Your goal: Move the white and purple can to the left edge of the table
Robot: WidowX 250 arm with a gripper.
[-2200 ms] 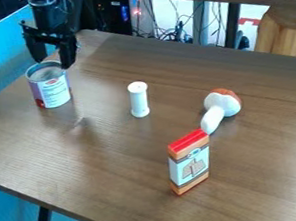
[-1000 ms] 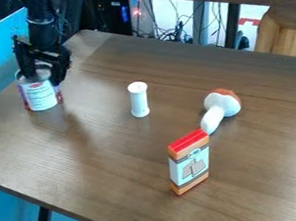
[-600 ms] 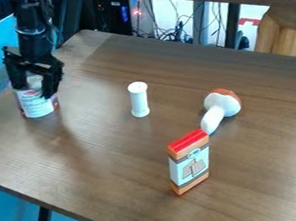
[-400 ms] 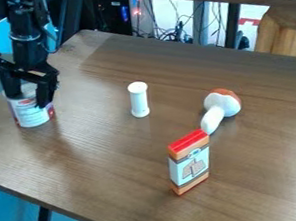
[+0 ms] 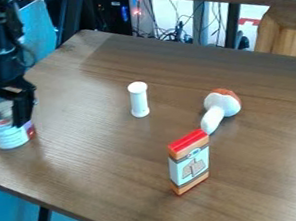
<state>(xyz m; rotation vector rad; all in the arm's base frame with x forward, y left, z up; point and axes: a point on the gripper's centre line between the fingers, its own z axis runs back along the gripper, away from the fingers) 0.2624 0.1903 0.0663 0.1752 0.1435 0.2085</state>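
Claw (image 5: 4, 120): over at 9 o'clock in the camera view, pointing down, pinching the can with one black finger on each side of it.
Can (image 5: 10, 134): also at 9 o'clock, between those fingers and looking pretty much upright. Can't tell if its base is touching the table.
Can looks: round and squat, whitish label across the front, a bit of red print up high, plus a red and purplish patch at its 3 o'clock side. Greyish up between the fingers, but the claw hides a good chunk of the top.
Tube (image 5: 139, 100): white, slim, standing just off the middle toward 12, flared a bit at both ends. Well apart from the can, at about 3 o'clock from it.
Mushroom (image 5: 223, 105): 3 o'clock from the middle, lying over, orange-red and white cap, white stem aimed at 7 o'clock.
Box (image 5: 190, 164): 5 o'clock, upright, red top, orangey bands, pale front with a little picture of crackers or similar. Stem end is right by its top, can't tell if they touch.
Table (image 5: 99, 161): brown wood grain, under all of it.
Cables (image 5: 180, 27): dark tangle past the far edge, around 12 to 1.
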